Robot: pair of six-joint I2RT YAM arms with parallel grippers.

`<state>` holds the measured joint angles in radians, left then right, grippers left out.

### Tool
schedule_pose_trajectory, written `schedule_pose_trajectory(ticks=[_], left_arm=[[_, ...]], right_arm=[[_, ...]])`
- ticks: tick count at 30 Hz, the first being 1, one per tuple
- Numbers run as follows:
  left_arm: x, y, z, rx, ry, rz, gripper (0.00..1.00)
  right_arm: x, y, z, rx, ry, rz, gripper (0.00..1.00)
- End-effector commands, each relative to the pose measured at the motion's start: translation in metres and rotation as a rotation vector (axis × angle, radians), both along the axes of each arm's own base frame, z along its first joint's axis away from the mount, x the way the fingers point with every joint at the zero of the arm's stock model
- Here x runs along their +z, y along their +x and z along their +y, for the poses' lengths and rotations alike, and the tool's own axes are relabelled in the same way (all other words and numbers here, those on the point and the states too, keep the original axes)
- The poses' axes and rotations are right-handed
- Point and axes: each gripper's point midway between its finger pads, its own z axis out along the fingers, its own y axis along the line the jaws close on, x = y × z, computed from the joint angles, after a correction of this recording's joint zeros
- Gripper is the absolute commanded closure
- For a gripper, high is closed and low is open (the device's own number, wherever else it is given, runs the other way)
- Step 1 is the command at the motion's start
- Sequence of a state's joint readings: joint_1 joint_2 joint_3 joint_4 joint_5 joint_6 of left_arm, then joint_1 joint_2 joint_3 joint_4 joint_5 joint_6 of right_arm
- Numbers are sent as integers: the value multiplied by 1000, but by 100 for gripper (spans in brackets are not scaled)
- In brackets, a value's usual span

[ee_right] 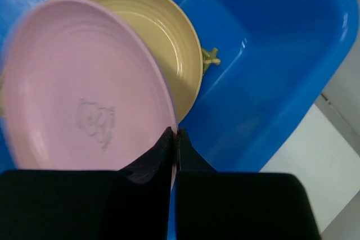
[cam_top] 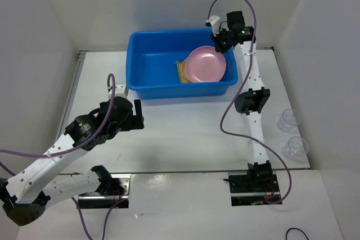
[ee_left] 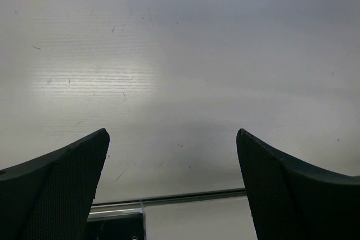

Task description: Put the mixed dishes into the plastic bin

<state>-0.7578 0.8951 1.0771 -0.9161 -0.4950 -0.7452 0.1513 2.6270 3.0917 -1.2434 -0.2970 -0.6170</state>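
done: mat (cam_top: 181, 71) and tan plate (ee_right: 163, 43) lay in bin (cam_top: 152, 63), upper centre | pink plate (cam_top: 206, 64) tilted over them, rim pinched by clenched right fingers (ee_right: 152, 161) | left fingers (ee_left: 62, 189) spread, empty, over surface (cam_top: 185, 133) | left: release plate

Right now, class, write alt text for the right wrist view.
The right gripper pinches the rim of a pink plate, tilted over a tan plate inside the blue bin. Corners of a woven mat peek from beneath.

The plastic bin (ee_right: 270, 82) looks glossy, the pink plate (ee_right: 84, 99) smooth and matt.
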Motion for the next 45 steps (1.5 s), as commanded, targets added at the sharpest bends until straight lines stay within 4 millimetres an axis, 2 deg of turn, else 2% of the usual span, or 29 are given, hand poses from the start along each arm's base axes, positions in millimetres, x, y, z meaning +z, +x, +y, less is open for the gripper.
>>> schedule_pose_trajectory(ticks=[1, 4, 5, 7, 10, 11, 12, 14, 18, 21, 24, 25, 26, 28, 29, 30, 32, 33, 36, 37, 39, 40, 41, 42, 43, 44, 45], left_arm=[[-8, 5, 3, 41, 28, 20, 0], [-10, 5, 2, 47, 28, 28, 0], [-10, 5, 2, 47, 28, 28, 0], [-12, 6, 1, 47, 35, 35, 0], [-14, 8, 2, 53, 46, 37, 0], [-14, 8, 2, 59, 39, 37, 0], [-16, 8, 1, 59, 46, 44, 0], [-18, 9, 0, 59, 52, 50, 0], [-20, 10, 0, 59, 66, 65, 0], [-22, 10, -1, 59, 73, 71, 0], [-22, 10, -1, 59, 73, 71, 0], [-22, 10, -1, 59, 73, 71, 0], [-24, 11, -2, 59, 79, 78, 0], [-24, 11, -2, 59, 79, 78, 0], [-24, 11, -2, 59, 79, 78, 0], [-24, 11, -2, 59, 79, 78, 0], [-20, 11, 1, 71, 64, 60, 0], [-18, 8, 3, 71, 61, 57, 0], [-12, 6, 5, 71, 42, 37, 0], [-8, 5, 6, 71, 29, 25, 0], [-2, 5, 7, 65, 13, 0, 0], [-1, 5, 4, 57, 1, -1, 0], [1, 4, 4, 57, -6, -8, 0], [1, 4, 4, 57, -6, -8, 0], [4, 5, 4, 50, -10, -22, 0], [0, 3, 3, 42, -10, -9, 0], [3, 2, 4, 42, -18, -17, 0]], right_arm=[[-13, 20, 0, -31, -25, -46, 100], [-29, 35, -6, -53, -35, -59, 100], [-27, 37, -8, -54, -45, -74, 100], [-39, 44, -7, -54, -45, -73, 100], [-45, 46, -6, -54, -46, -71, 100], [-57, 50, -6, -53, -47, -62, 100], [-54, 54, -8, -63, -52, -80, 100], [-65, 62, -11, -82, -68, -91, 100], [-56, 71, -9, -90, -52, -138, 97], [-47, 80, -11, -113, -46, -187, 85], [-42, 86, -15, -135, -56, -217, 50], [-39, 88, -16, -145, -61, -230, 32], [-32, 87, -16, -153, -49, -238, 23], [-1, 83, -16, -174, -15, -274, 9], [24, 71, -17, -185, 2, -280, 5], [38, 63, -15, -179, 18, -281, 2], [66, 44, -16, -182, 38, -275, 2], [90, 19, -17, -179, 53, -252, 2], [116, -18, -34, -269, 37, -211, 2], [123, -42, -40, -305, 32, -161, 2], [117, -64, -62, -399, -46, -87, 2], [104, -92, -70, -401, -103, -1, 2], [94, -108, -85, -428, -132, 52, 2], [45, -135, -97, -422, -208, 215, 2], [64, -158, -108, -446, -191, 173, 2], [59, -174, -121, -475, -201, 188, 2], [52, -188, -147, -537, -199, 208, 2]])
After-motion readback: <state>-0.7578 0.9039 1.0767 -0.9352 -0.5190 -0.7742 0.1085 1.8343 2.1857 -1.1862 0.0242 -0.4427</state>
